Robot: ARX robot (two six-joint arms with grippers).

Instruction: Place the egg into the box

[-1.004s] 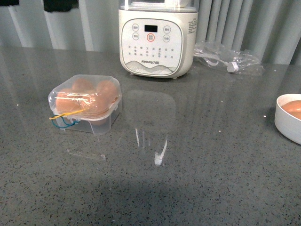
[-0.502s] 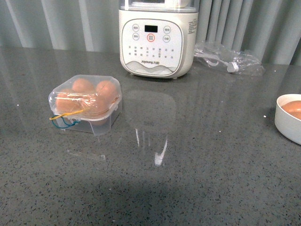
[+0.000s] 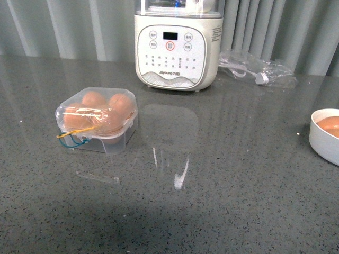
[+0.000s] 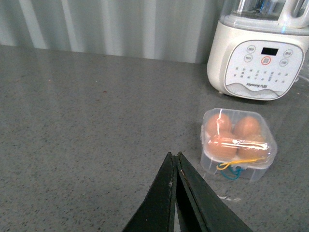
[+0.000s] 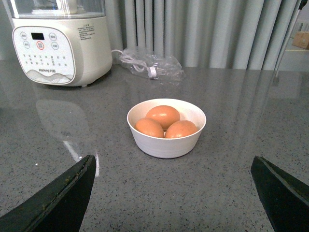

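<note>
The small clear plastic box (image 3: 97, 119) was seen lidded over brown eggs, the task judged unfinished, the left gripper (image 4: 175, 162) pressed together, the right gripper (image 5: 174, 193) spread wide

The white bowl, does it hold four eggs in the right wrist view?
No. The white bowl holds three brown eggs, lying close together.

one box (image 3: 97, 119), one bowl (image 5: 166, 143), three bowl eggs (image 5: 163, 116).

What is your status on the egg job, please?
Left gripper shut, empty; right gripper open, empty. Three eggs in bowl. Box closed, lid in the way.
</note>
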